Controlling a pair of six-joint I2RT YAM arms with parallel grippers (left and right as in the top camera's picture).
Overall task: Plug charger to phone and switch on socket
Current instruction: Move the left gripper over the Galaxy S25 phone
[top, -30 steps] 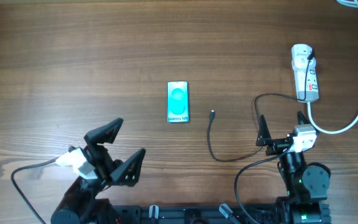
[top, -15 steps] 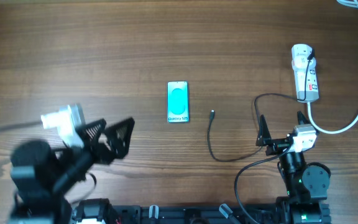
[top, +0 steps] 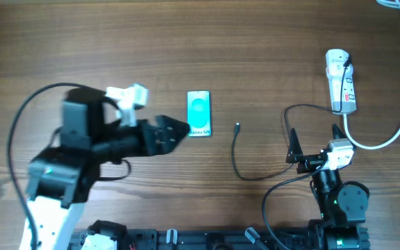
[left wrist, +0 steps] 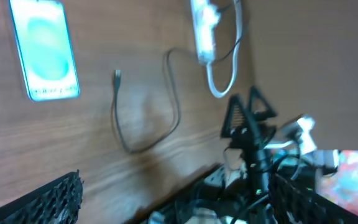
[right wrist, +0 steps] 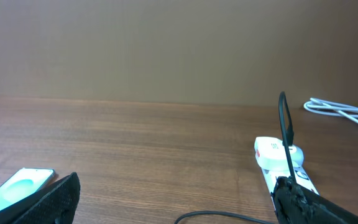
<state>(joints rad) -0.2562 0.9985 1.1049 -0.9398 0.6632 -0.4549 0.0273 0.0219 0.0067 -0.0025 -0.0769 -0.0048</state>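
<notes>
The phone [top: 198,113] lies flat mid-table, cyan screen up; it also shows in the left wrist view [left wrist: 44,50] and the right wrist view [right wrist: 17,186]. The charger, a thin black cable, has its free tip [top: 237,127] to the right of the phone, apart from it, and loops down and round to the socket [top: 340,82] at the right. The tip [left wrist: 117,74] and the socket [left wrist: 204,28] show in the left wrist view. My left gripper [top: 174,130] is open and empty, just left of the phone. My right gripper [top: 314,142] is open and empty, below the socket [right wrist: 278,155].
A thick white cord [top: 394,132] curves from the socket to the table's right edge and the far right corner [right wrist: 344,111]. The black cable loop [top: 255,176] lies in front of my right arm. The arm bases stand at the near edge.
My left arm has swung up from the near left corner and reached right, bringing its open gripper beside the phone. The right arm, phone, cable and socket have not moved.
</notes>
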